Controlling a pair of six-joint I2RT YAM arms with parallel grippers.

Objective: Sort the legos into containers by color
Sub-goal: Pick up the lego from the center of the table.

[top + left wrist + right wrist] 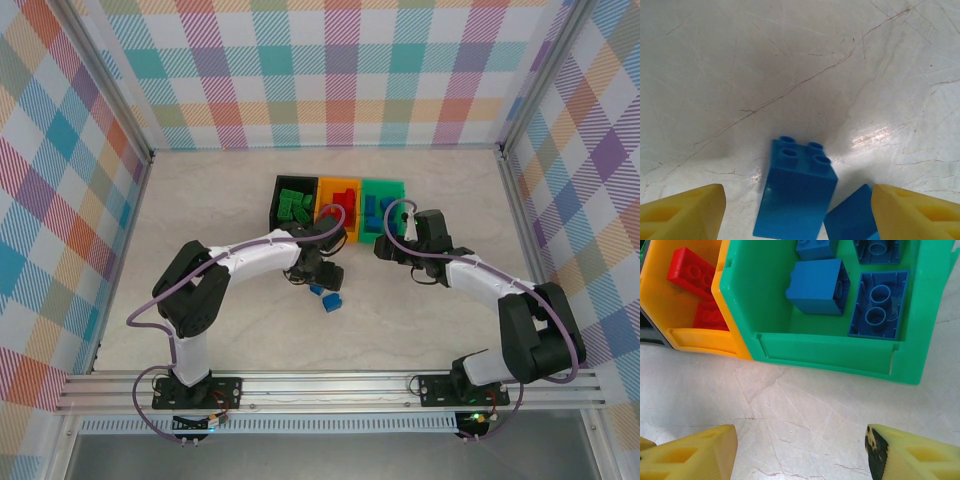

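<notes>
The left tool [798, 212] is hanging open astride a blue four-stud brick [800, 185] near the tabletop's [790, 60] centre; the right tool [800, 452] is hovering open just beside the green bin [825, 357].

Bright even overhead light, soft dark shadow on the table [790, 75] behind the blue brick [797, 195], small glare patch beside it, nearest yellow jaws blurred

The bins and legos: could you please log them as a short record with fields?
black bin: green legos inside
orange bin: red legos inside
green bin: blue legos inside
table: two loose blue legos, close together
left gripper: open, straddling a loose one lying on its side
right gripper: open, empty, over bare table before the green bin
</notes>
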